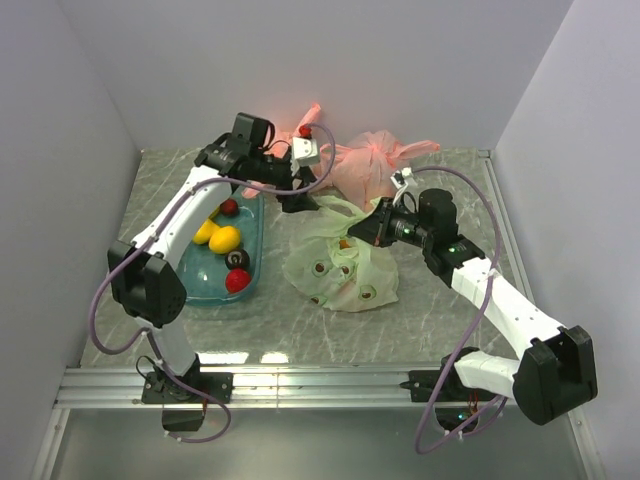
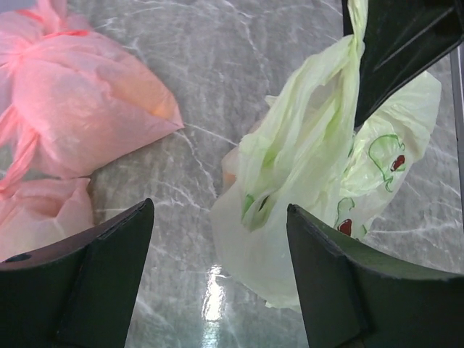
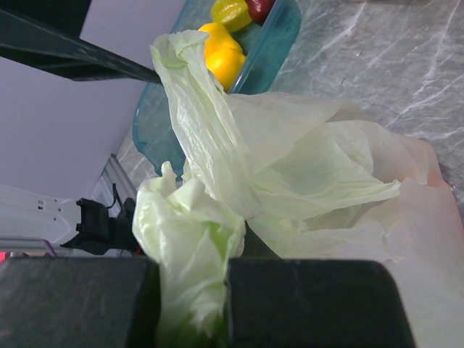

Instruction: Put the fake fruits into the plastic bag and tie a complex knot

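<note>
Clamping shut on a bunched handle of the plastic bag, the right gripper is holding that strand at the bag's far right edge, its jaws squeezing the thin film between them in the right wrist view. Jaws of the left gripper are standing wide apart with nothing gripped, hanging just beyond the bag's far left corner; in the left wrist view its two fingers are framing the bag and a patch of marble

The grey marbled table is carrying everything. The plastic bag is lying slumped and crinkled at the table's middle, just right of the tray, its pale mint-green film showing printed fruit motifs. A second handle is rising beside the gripped one, its top sitting just beside the tip of a left gripper finger; whether they are touching cannot be told, but an orange fruit is lying inside the bag

Two tied pink bags are resting at the far edge, beyond the green bag, the larger one on the right. A teal tray is sitting on the left, partly under the left arm. Inside it, two lemons are lying side by side in the middle, two red fruits are sitting at the far and near ends, and a dark purple fruit is resting between the lemons and the near red one
</note>
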